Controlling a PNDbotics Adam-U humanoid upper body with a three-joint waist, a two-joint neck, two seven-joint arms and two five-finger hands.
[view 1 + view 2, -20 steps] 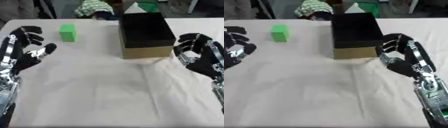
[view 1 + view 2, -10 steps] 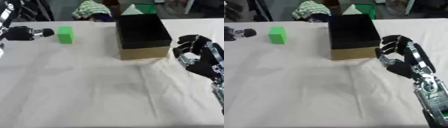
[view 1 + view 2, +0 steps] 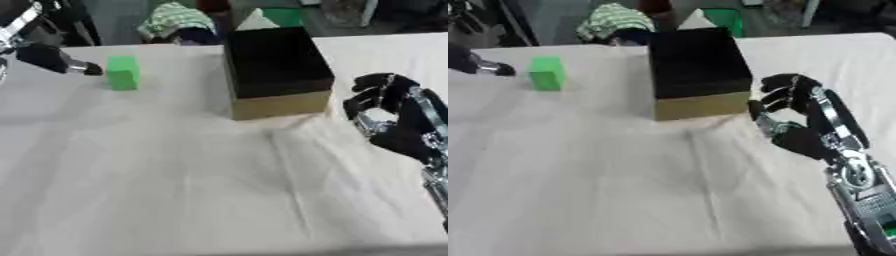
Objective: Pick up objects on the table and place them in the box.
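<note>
White cloth covers the desk (image 3: 157, 190), where a block (image 3: 122, 72), judged light, stiff and best taken by its flat sides, stands left of the box (image 3: 276, 70), a fingertip of the left hand (image 3: 52, 59) just beside it, its grip unreadable, while the right hand (image 3: 802, 120) is curled empty

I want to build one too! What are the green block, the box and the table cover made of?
Green block: matte, even colour, sharp-edged; perhaps foam or painted wood, hard to tell. Box: probably cardboard, with a dull tan side and dark inside. Table cover: cloth, going by its soft creases and folds.
</note>
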